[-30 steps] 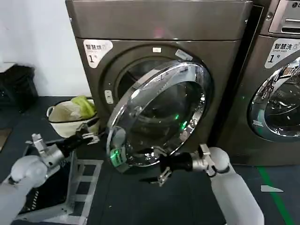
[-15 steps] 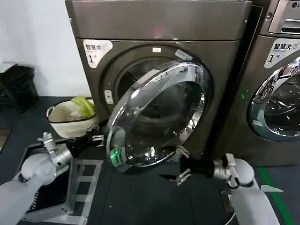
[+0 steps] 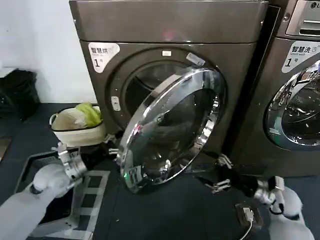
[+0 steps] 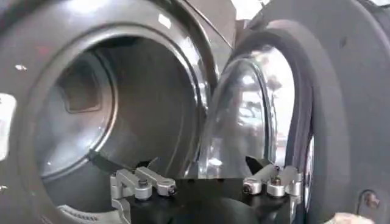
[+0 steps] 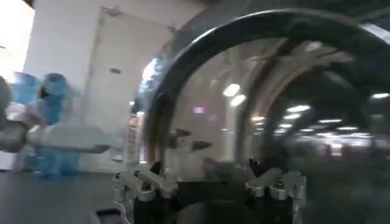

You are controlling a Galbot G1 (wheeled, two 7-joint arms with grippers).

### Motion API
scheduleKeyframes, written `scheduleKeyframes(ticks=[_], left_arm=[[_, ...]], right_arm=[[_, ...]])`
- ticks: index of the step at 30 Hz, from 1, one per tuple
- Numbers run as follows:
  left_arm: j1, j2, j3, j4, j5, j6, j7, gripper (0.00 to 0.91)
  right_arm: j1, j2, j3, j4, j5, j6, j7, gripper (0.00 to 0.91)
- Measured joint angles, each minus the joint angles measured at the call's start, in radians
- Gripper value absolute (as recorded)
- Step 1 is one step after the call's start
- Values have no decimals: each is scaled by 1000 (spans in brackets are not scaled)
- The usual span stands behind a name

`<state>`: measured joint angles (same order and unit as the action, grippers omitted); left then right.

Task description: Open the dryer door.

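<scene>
Behind dryer door (image 3: 172,127), left hand (image 3: 111,145) tips hidden

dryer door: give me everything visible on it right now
The dryer door is round, with a wide shiny chrome ring around dark bulging glass and a grey plastic inner rim. It stands partly open, hinged on the right side of the dryer port. The left gripper sits at its free lower-left edge, contact unclear; the right gripper, open, is below its lower right, apart.

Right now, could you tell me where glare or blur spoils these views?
Head view: sharp, with bright highlights on the dryer door chrome ring. Left wrist view: glare washes the door's glass, and the dryer drum stays dim. Right wrist view: soft, with ceiling-light reflections across the glass.
</scene>
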<state>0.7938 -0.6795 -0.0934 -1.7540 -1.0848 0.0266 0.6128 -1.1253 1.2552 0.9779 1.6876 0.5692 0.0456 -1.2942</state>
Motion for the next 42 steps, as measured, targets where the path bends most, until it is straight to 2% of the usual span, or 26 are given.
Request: scheduleKeyframes(ticks=[4,9,27,35,42], left_arm=[[3,-7,19,-20,5,0,5,907],[-7,-17,47,-36,19,-1,9,907],[-54,-14,180,-130,22,-5,34,907],[-102,-28,255,-159,23,-9,33,907],[-152,-42,338,-177,30,-12,27,907]], right_arm=[[-28,-2,84,13,3,27,45,907],[-57,12,184,27,5,32,119,907],[-146,48,529,90,92,53,433,907],[-183,29,651,130,169,-47,605,907],[-213,12,757,148,210,-85,687,907]])
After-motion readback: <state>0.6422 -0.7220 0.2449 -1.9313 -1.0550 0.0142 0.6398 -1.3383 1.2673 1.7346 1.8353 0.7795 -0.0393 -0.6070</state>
